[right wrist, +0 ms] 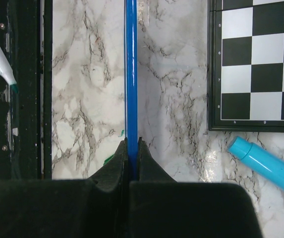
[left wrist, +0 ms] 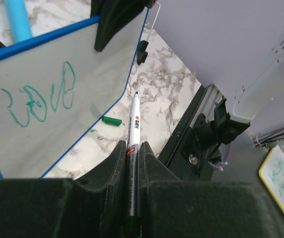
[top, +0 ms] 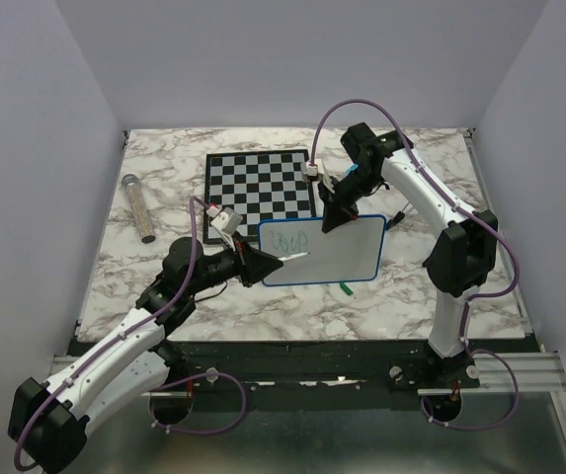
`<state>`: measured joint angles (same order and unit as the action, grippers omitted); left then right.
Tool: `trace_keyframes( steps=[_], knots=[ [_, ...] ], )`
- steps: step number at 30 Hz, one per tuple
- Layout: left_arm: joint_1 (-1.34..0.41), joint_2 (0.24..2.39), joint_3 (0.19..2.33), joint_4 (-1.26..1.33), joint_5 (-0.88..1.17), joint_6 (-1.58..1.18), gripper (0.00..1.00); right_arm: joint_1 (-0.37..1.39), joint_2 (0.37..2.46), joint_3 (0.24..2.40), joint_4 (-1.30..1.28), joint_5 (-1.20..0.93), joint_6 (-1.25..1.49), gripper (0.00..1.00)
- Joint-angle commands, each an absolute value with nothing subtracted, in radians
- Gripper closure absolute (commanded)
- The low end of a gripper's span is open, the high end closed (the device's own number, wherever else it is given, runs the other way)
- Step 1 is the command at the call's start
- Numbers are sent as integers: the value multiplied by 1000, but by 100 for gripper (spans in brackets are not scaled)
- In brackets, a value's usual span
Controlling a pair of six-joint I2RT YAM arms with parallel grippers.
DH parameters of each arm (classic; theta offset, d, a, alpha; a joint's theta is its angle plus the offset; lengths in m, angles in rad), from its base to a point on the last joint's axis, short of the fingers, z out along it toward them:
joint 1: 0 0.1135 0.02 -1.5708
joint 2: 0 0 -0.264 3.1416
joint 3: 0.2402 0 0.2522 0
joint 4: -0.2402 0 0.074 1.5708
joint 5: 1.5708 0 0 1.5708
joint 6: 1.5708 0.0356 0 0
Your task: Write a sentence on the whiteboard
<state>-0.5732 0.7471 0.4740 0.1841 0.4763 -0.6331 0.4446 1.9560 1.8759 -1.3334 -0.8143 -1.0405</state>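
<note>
The whiteboard (top: 332, 255), white with a blue rim, stands tilted on the marble table in front of the checkered board. Green loopy letters (top: 287, 240) sit in its upper left corner and also show in the left wrist view (left wrist: 37, 99). My right gripper (top: 334, 219) is shut on the board's far edge, which the right wrist view (right wrist: 131, 74) shows edge-on between the jaws (right wrist: 133, 144). My left gripper (top: 275, 261) is shut on a silver green-tipped marker (left wrist: 134, 124). Its tip is over the board's face, inside the rim.
A green marker cap (top: 345, 288) lies on the table by the board's near edge. The black-and-white checkered board (top: 261, 183) lies behind. A cyan marker (right wrist: 265, 166) lies near it. A clear tube (top: 139, 207) lies at the far left.
</note>
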Motion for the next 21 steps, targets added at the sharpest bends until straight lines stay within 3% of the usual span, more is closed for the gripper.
trace_keyframes(
  steps=[1, 21],
  knots=[
    [-653, 756, 463, 219, 381, -566, 100, 443, 1987, 1868, -1401, -836, -1048, 99],
    [-729, 710, 296, 408, 259, -569, 100, 439, 1990, 1867, -1397, -847, -1045, 99]
  ],
)
